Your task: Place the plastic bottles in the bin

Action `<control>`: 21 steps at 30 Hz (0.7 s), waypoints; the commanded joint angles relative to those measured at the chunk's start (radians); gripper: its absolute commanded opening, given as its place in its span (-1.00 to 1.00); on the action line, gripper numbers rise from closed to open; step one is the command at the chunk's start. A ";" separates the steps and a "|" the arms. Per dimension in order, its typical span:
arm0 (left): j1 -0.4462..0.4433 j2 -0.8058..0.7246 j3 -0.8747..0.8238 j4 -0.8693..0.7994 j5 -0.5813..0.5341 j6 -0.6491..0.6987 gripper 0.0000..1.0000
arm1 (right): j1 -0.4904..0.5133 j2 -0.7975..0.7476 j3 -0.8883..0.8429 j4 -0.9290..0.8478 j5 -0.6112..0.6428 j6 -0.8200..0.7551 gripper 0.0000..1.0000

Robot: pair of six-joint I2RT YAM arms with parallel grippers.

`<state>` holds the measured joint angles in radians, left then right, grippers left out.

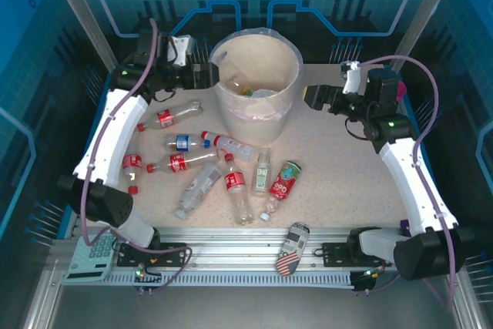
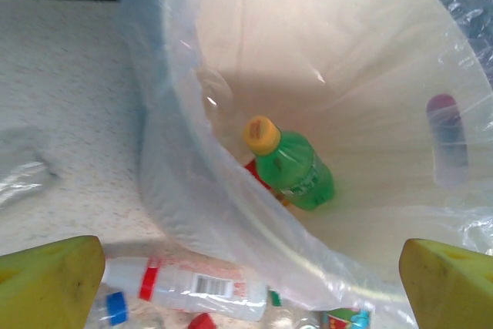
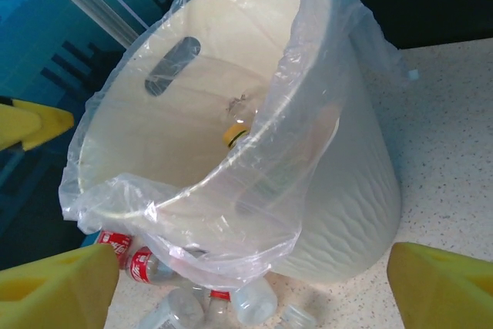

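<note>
Now | left tool (image 1: 206, 75) spread | right tool (image 1: 311, 97) spread | both beside bin (image 1: 254, 117) rim

No text or brand reads legibly; the clear plastic bottle with a white label and red band (image 2: 173, 287) carries a barcode (image 2: 210, 285), digits blurred.
</note>
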<state>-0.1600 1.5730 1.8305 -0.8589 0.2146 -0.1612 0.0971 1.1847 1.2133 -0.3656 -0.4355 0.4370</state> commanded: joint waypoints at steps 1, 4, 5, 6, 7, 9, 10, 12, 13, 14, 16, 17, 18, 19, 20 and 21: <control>0.070 -0.067 0.004 -0.130 -0.161 0.060 0.98 | -0.036 -0.007 -0.023 0.008 0.016 -0.013 0.90; 0.098 -0.140 -0.134 -0.150 -0.275 0.045 0.99 | -0.049 0.010 -0.013 -0.021 0.027 -0.027 0.89; 0.104 -0.173 -0.202 -0.139 -0.280 0.025 0.98 | -0.051 0.019 -0.003 -0.047 0.041 -0.037 0.89; 0.106 -0.202 -0.267 -0.130 -0.277 0.006 0.99 | -0.051 0.027 0.009 -0.079 0.057 -0.047 0.89; 0.106 -0.229 -0.321 -0.119 -0.272 -0.006 0.98 | -0.052 0.034 0.023 -0.121 0.070 -0.055 0.89; 0.106 -0.274 -0.436 -0.094 -0.258 -0.032 0.98 | -0.045 0.041 0.034 -0.223 0.105 -0.081 0.89; 0.106 -0.290 -0.476 -0.084 -0.248 -0.045 0.98 | -0.034 0.041 0.031 -0.275 0.132 -0.094 0.89; 0.106 -0.320 -0.563 -0.057 -0.211 -0.083 0.98 | 0.013 0.034 0.004 -0.385 0.223 -0.117 0.86; 0.106 -0.332 -0.600 -0.043 -0.188 -0.096 0.99 | 0.038 0.016 -0.030 -0.404 0.255 -0.114 0.85; 0.106 -0.348 -0.638 -0.029 -0.173 -0.110 0.98 | 0.071 -0.010 -0.084 -0.403 0.277 -0.092 0.84; 0.106 -0.371 -0.696 -0.005 -0.168 -0.124 0.98 | 0.124 -0.056 -0.194 -0.367 0.274 -0.035 0.79; 0.106 -0.380 -0.716 0.002 -0.173 -0.126 0.98 | 0.155 -0.074 -0.245 -0.342 0.282 0.005 0.78; 0.106 -0.385 -0.735 0.010 -0.175 -0.130 0.98 | 0.188 -0.088 -0.299 -0.310 0.290 0.049 0.77; 0.106 -0.389 -0.750 0.020 -0.168 -0.134 0.98 | 0.214 -0.097 -0.342 -0.278 0.297 0.089 0.77; 0.106 -0.391 -0.766 0.034 -0.156 -0.139 0.98 | 0.244 -0.103 -0.401 -0.233 0.297 0.145 0.77; 0.106 -0.393 -0.781 0.050 -0.142 -0.145 0.99 | 0.273 -0.105 -0.450 -0.182 0.295 0.198 0.77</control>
<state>-0.0544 1.2098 1.0805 -0.8783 0.0257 -0.2661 0.3122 1.0969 0.8612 -0.6254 -0.1814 0.4740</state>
